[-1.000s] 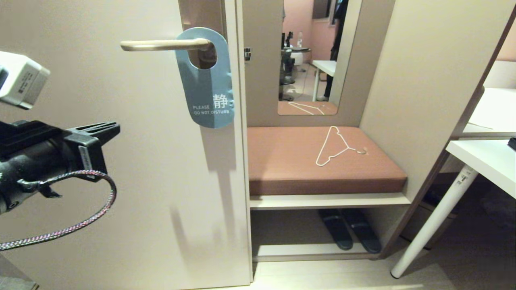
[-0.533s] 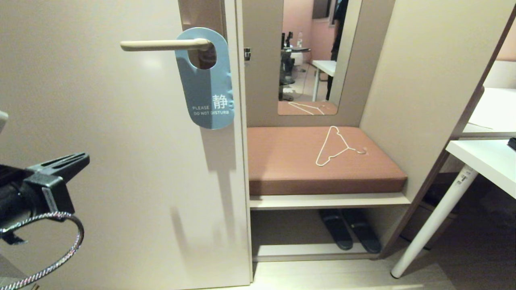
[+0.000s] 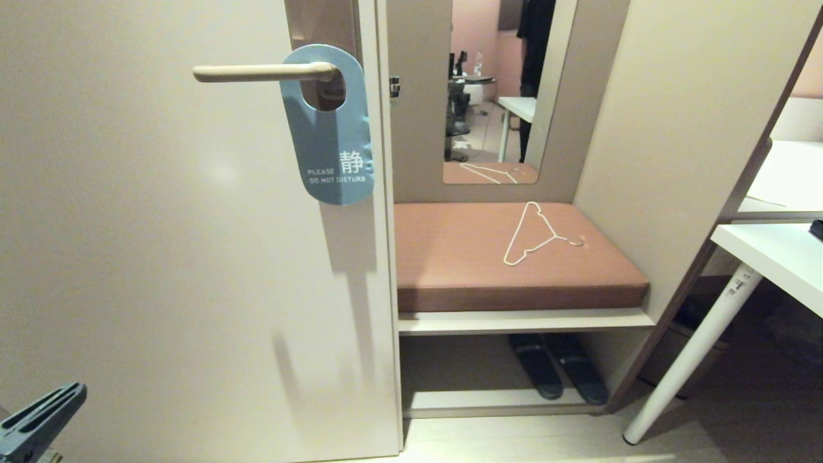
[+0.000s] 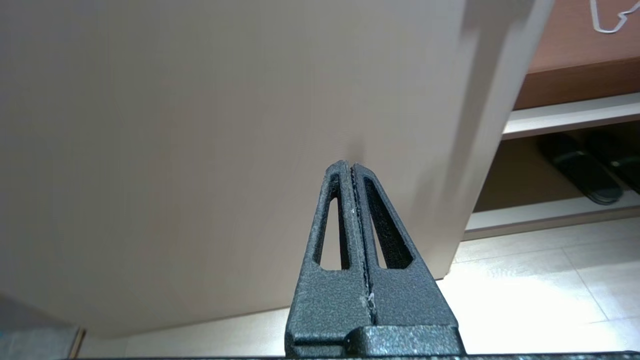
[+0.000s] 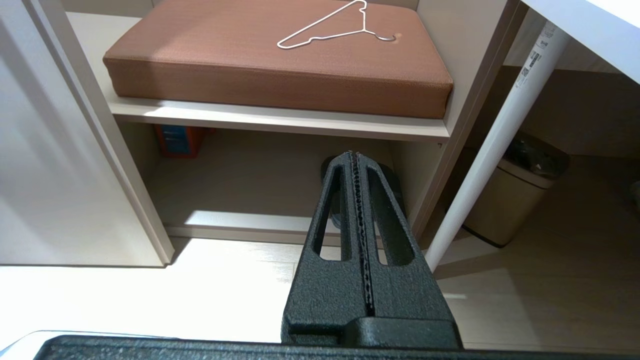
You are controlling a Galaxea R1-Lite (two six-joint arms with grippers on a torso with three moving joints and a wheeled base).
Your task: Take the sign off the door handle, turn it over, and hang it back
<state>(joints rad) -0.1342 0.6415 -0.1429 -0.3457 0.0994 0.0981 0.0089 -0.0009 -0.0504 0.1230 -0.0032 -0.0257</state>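
Beige door panel (image 3: 161, 225) is filling the left half of your head view, with a padded bench niche to its right. Your sign (image 3: 331, 128) is hanging in the upper centre of the frame, its oval hole looped over the door handle (image 3: 263, 72), the teal-blue face turned outward. On it you can read "PLEASE DO NOT DISTURB" in white beside one large Chinese character; no other writing is legible to you.

Your left gripper (image 3: 42, 418) is showing only as a tip in the lower left corner, jaws clenched on nothing, well apart from the sign. Your right gripper (image 5: 357, 200) is appearing only in its wrist view, also clamped together and empty, pointing at the shelf under the bench.

Watch these risks: with the jaws pressed together you cannot pinch the thin card, so a reach made this way would likely just push it along the lever or swing it. A careless pull could also catch the hole on the handle's elbow. Leave the white wire clothes hanger (image 3: 533, 235) on the brown cushion (image 3: 450, 257) alone.
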